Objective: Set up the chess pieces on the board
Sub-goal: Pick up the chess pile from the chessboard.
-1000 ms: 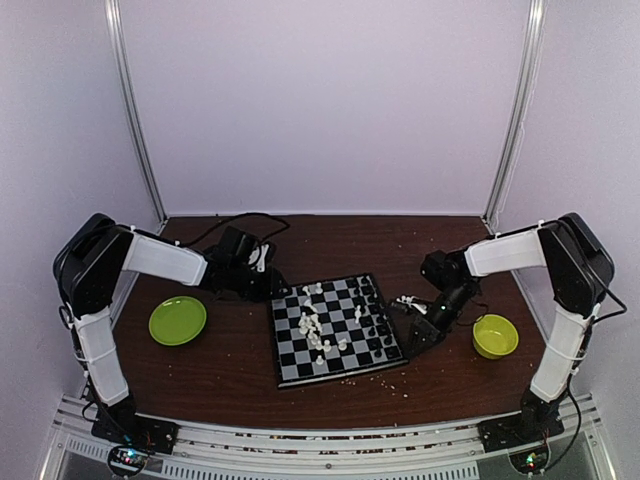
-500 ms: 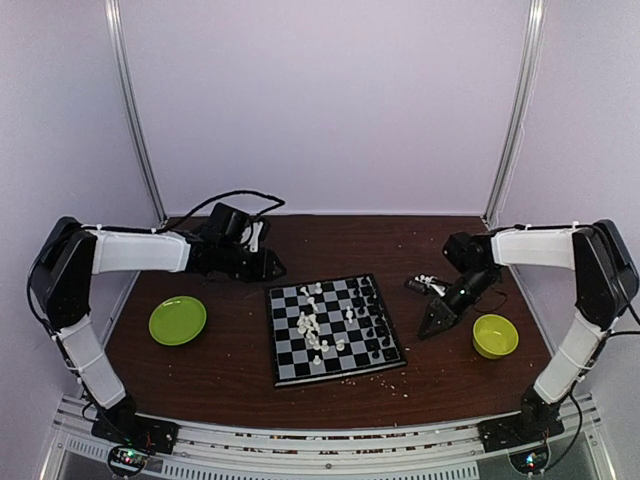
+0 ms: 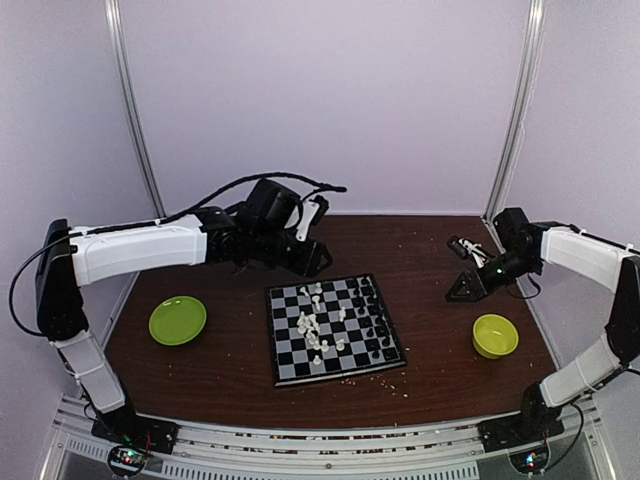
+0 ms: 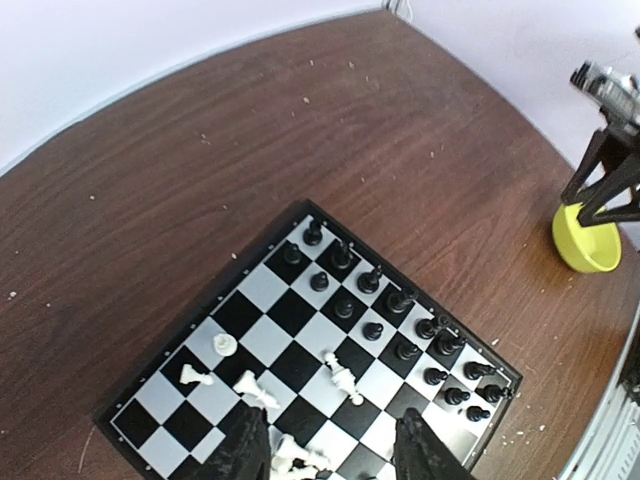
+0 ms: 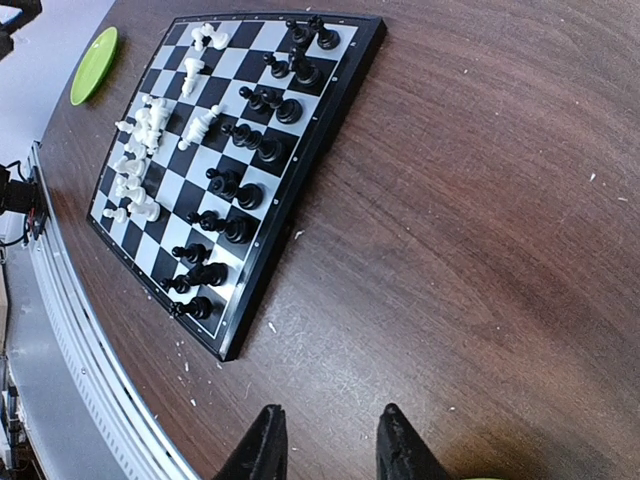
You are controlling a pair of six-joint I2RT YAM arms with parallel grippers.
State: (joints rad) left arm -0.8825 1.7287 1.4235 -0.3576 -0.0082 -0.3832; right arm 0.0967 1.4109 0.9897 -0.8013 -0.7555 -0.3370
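Spread and empty, the left gripper (image 4: 330,428) hangs at the top edge of the board (image 3: 290,366); the right gripper (image 5: 330,418), also spread, hovers upper-left of the lime bowl (image 3: 495,336).

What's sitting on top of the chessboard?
On the chessboard, white chess pieces lie jumbled in the middle, and black chess pieces stand along the right arm's side. In the left wrist view, the left claw hides a few squares.

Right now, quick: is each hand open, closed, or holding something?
Left hand: open, holding nothing.
Right hand: open, holding nothing.
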